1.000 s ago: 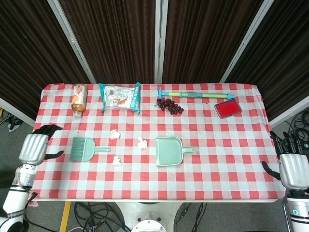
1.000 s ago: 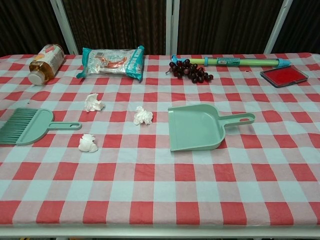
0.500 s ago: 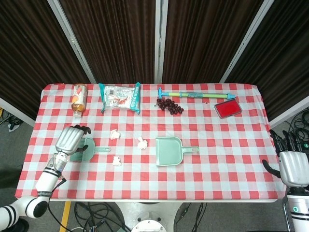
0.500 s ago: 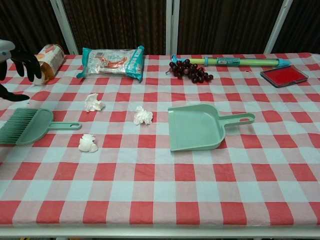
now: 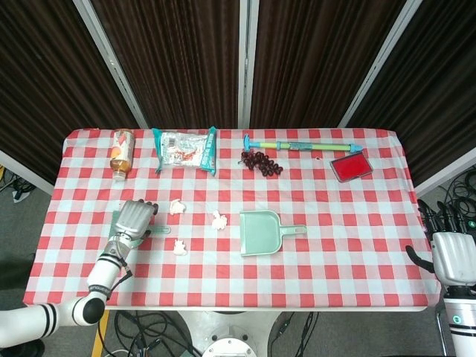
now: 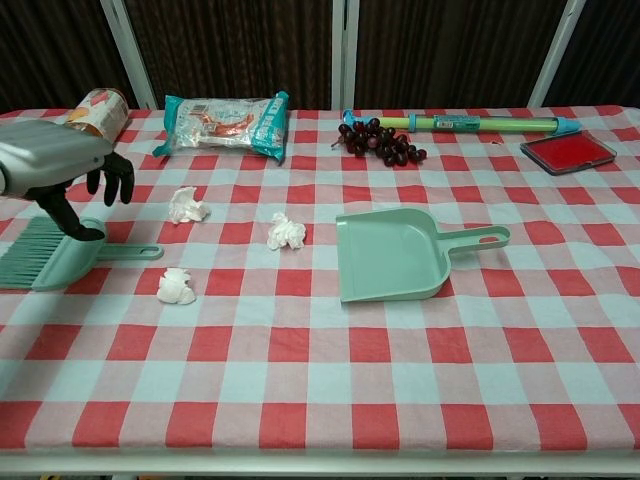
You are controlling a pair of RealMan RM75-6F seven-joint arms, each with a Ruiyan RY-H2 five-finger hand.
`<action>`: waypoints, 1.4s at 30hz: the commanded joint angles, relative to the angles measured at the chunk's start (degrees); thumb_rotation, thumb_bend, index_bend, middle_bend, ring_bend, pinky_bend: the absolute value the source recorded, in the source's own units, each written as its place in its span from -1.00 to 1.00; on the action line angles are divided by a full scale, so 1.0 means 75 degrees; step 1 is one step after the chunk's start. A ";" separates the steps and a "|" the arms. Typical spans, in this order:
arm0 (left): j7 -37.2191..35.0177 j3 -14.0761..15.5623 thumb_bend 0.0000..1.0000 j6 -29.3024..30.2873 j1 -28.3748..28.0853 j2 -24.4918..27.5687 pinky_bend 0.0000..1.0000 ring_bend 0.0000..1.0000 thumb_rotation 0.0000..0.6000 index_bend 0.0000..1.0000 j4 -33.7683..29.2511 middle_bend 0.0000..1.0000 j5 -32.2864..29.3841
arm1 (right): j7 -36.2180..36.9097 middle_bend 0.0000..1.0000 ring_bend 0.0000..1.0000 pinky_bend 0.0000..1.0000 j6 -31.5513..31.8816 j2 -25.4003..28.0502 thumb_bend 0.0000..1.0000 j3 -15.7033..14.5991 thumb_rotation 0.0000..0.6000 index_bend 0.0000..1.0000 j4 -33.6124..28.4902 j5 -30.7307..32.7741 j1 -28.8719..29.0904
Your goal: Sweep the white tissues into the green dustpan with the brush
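The green brush (image 6: 50,255) lies at the left of the checked table, its handle (image 6: 130,252) pointing right. My left hand (image 6: 60,170) hovers over the brush head with fingers spread, thumb close to the brush, holding nothing; in the head view this left hand (image 5: 132,219) hides most of the brush. Three white tissues (image 6: 186,205) (image 6: 286,232) (image 6: 176,287) lie between the brush and the green dustpan (image 6: 390,255), whose handle points right. My right hand (image 5: 450,256) stays off the table's right edge, fingers apart and empty.
Along the far edge lie a bottle on its side (image 5: 121,152), a snack packet (image 5: 185,149), dark grapes (image 5: 262,161), a long green and blue tube (image 5: 305,146) and a red pad (image 5: 351,166). The table's front edge runs near my arms.
My left hand has come in from beyond the left table edge and now hangs over the brush head. The right hand, brush, tissues and dustpan have not moved.
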 commanded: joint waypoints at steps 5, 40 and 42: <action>0.1366 0.0279 -0.54 0.0410 -0.0668 -0.0557 0.21 -0.21 1.00 -0.21 -0.0064 -0.16 -0.1409 | 0.0128 -0.58 -0.89 -0.86 -0.0036 -0.0047 -0.73 -0.0025 1.00 -0.87 0.0098 -0.0009 0.0011; 0.1336 0.0785 -0.46 0.0623 -0.1233 -0.1129 0.28 -0.14 1.00 -0.12 0.0684 -0.04 -0.2301 | 0.0323 -0.57 -0.89 -0.86 0.0143 -0.0071 -0.72 -0.0088 1.00 -0.87 0.0300 0.0202 -0.0271; 0.1289 0.0820 -0.42 0.0615 -0.1235 -0.1152 0.28 -0.13 1.00 -0.08 0.0736 0.00 -0.2238 | 0.0328 -0.57 -0.89 -0.86 0.0137 -0.0071 -0.72 -0.0090 1.00 -0.87 0.0290 0.0211 -0.0278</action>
